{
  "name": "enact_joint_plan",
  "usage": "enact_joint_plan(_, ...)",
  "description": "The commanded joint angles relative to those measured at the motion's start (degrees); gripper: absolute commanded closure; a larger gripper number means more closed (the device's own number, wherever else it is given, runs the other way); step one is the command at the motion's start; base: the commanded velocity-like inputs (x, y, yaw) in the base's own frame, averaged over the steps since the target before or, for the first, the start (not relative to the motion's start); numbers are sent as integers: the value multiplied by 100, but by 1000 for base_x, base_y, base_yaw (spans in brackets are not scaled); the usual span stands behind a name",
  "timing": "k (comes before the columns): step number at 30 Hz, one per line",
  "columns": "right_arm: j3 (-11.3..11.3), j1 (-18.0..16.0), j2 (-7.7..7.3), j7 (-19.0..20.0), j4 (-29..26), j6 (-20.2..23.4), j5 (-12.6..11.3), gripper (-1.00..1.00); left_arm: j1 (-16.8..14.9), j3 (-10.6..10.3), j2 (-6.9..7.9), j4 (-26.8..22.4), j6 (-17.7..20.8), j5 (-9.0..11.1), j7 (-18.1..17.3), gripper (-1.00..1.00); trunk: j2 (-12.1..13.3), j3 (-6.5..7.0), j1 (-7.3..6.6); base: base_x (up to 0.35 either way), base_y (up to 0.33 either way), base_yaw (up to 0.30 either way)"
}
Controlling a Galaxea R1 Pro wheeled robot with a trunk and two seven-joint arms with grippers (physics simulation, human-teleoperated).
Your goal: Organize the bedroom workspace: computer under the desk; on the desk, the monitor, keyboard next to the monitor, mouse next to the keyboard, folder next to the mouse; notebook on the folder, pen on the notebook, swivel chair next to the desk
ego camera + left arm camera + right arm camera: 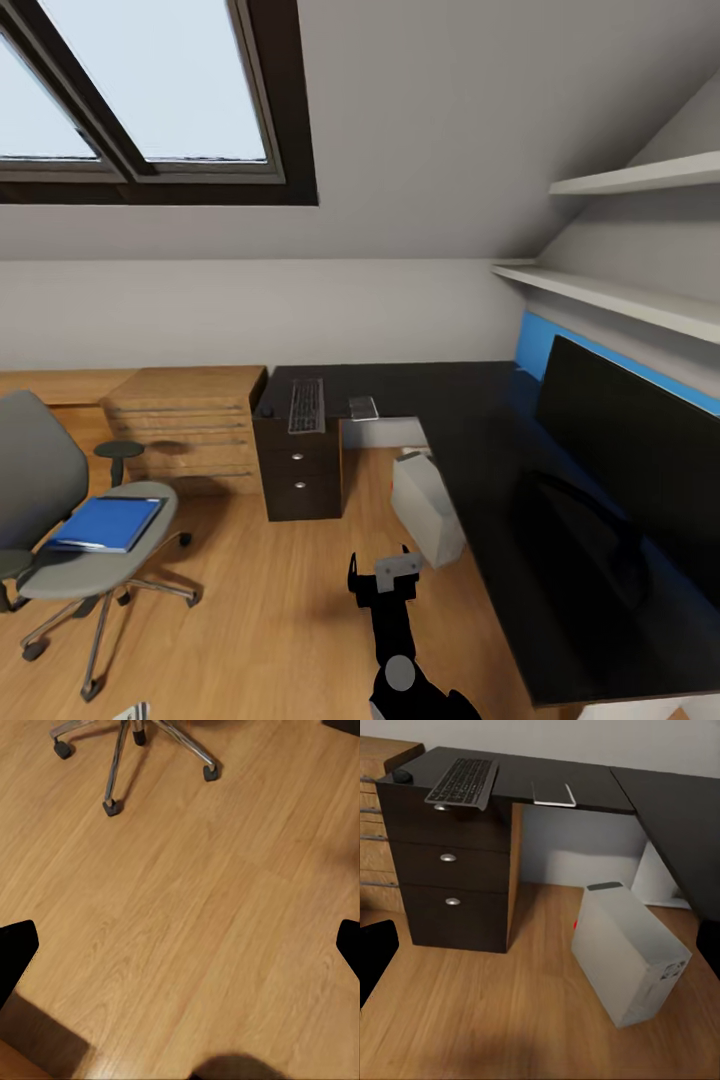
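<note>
The blue folder (107, 523) lies on the swivel chair (60, 520) at lower left of the head view, seemingly the step in hand. The right gripper (383, 583) (fingers spread, empty) hangs at bottom centre. Next the robot must turn toward the chair; keyboard (306, 405) already sits on the desk (470, 420).

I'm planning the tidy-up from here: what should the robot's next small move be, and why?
Probably turn left toward the grey swivel chair. The blue folder lies on its seat, away from the black desk, where the black keyboard already rests. The right gripper hangs over bare wooden floor, out of reach of the folder.
</note>
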Motion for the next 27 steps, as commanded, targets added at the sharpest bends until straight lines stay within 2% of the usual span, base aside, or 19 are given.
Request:
enact_joint_plan(1,32,-11,0,-27,7,-37,-58,-100,2,-3,1,-14,24,36,25,-100,-11,-11,6,261,248,0)
enact_joint_plan(12,40,-11,0,-9,62,-34,-26,-100,2,-30,-5,-16,24,31,25,-100,-11,-11,6,239,257,0)
enact_joint_plan(19,35,-11,0,-10,69,-43,-17,-100,2,-51,-17,-31,26,26,26,-100,-11,-11,6,95,48,0)
enact_joint_plan(27,39,-11,0,-20,69,-163,-32,-100,2,-39,-14,-35,27,28,17,-100,-11,-11,6,277,165,0)
